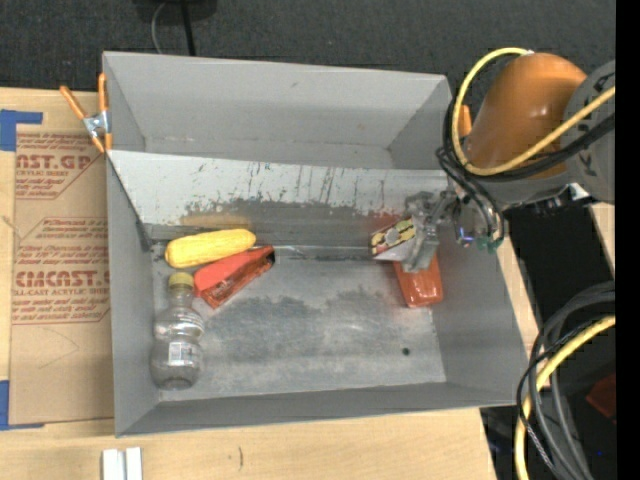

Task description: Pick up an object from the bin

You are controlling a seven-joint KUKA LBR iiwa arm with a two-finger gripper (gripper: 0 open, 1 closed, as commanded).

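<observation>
My gripper [426,236] is low at the right end of the bin, near the back wall. Directly under it lies an orange-red block [419,285], whose upper end the gripper hides. A small yellow, red and white packet [392,238] sits right at the gripper's left side, touching or nearly touching it; whether it is gripped cannot be told.
On the left side lie a yellow corn cob [209,247], a red-orange flat tool [232,274] just below it, and a clear plastic bottle [177,341] in the front left corner. The arm's orange cover and yellow cables hang above the bin's right rim.
</observation>
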